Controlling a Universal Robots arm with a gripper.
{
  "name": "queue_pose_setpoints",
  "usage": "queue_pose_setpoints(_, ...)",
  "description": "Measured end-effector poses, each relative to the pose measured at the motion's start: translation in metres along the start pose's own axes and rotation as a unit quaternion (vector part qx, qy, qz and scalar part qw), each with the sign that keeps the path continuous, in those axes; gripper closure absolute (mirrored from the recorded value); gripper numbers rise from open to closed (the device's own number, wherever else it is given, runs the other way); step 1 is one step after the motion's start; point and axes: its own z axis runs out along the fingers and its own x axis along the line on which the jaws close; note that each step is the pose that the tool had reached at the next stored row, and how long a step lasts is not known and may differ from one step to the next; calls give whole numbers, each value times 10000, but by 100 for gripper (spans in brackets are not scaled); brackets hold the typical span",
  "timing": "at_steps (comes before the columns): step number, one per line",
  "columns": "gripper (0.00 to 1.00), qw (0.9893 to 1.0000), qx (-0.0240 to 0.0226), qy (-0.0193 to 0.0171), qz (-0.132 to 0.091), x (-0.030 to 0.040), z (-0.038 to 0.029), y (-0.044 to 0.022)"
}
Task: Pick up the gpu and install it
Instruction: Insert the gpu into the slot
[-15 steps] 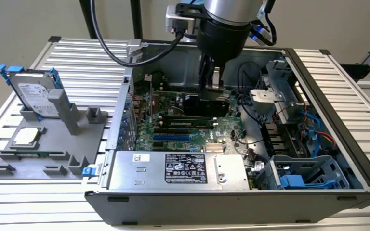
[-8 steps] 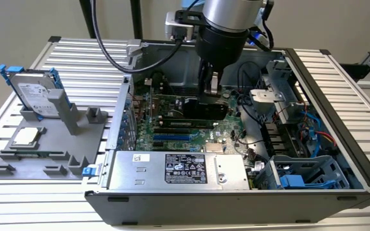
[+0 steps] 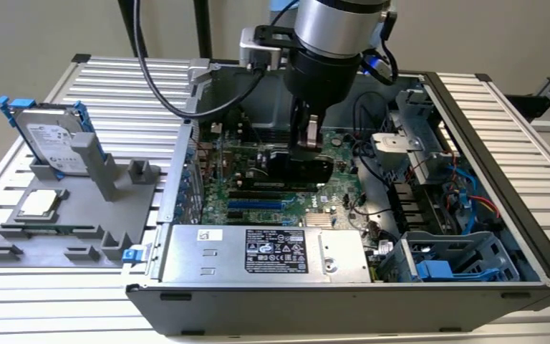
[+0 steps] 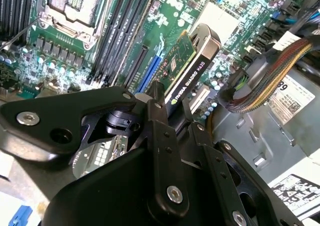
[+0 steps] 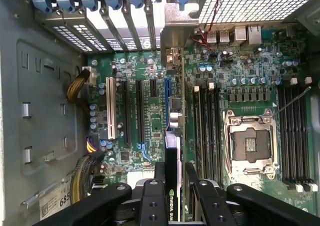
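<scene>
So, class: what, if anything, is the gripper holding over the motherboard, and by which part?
The gripper holds the gpu, its fingers clamped on the card's upper edge, on either face, with the card edge-on above the motherboard.

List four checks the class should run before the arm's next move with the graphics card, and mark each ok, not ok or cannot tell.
1. Card held: the gripper is shut on the gpu. Ok.
2. Card over the motherboard, inside the open computer case. Ok.
3. Card edge lined up with the blue slot: cannot tell.
4. Card seated in a slot: not ok, it sits above the board.
5. Bundled cables beside the card, apart from it. Ok.
</scene>
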Motion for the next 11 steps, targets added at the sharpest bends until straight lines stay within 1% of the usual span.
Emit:
queue_pose_setpoints(4,100,10000,1,0,0,2,48,28)
queue_pose_setpoints(11,100,10000,1,0,-1,8,94,50)
